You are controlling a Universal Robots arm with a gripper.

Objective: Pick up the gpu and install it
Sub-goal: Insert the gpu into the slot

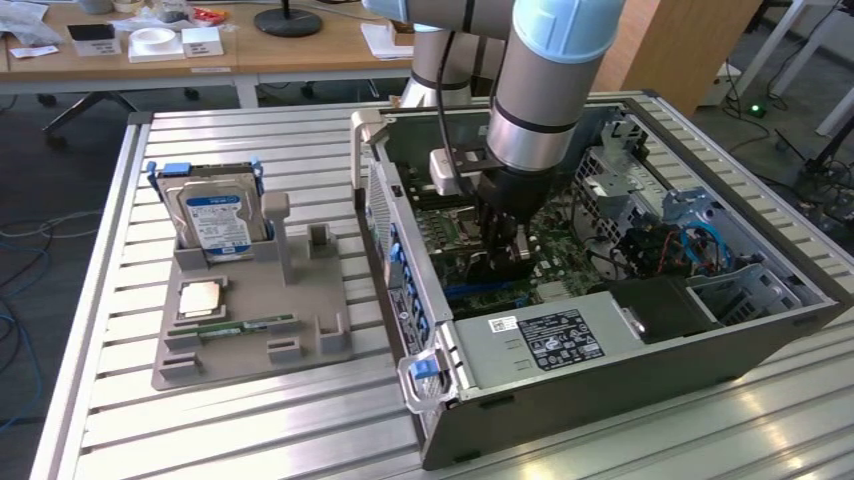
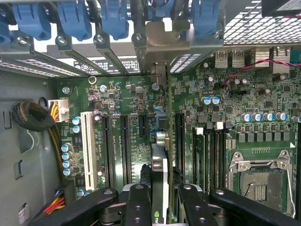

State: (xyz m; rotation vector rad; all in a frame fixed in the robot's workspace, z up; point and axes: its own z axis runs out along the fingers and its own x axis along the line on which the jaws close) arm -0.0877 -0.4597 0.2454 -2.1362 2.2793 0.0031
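The open computer case [image 1: 627, 350] lies on the slatted table, and my arm reaches down into it. My gripper [image 1: 499, 262] hangs low over the green motherboard [image 1: 461, 225]. In the wrist view the gripper [image 2: 160, 207] is shut on the gpu [image 2: 159, 162], a thin card seen edge-on between the two black fingers [image 2: 137, 205]. The card runs toward the metal bracket [image 2: 162, 40] at the case's rear slot openings. It sits between the black expansion slots [image 2: 124, 141] and lines up with one of them. I cannot tell whether its edge is seated in the slot.
A grey holder [image 1: 254, 335] on the exterior view's left carries a silver hard drive [image 1: 220, 220], a memory stick [image 1: 247, 325] and a square chip [image 1: 200, 297]. Inside the case are the power supply [image 1: 561, 338], blue cables [image 1: 694, 240], a white slot [image 2: 87, 141] and the bare processor socket [image 2: 261, 181].
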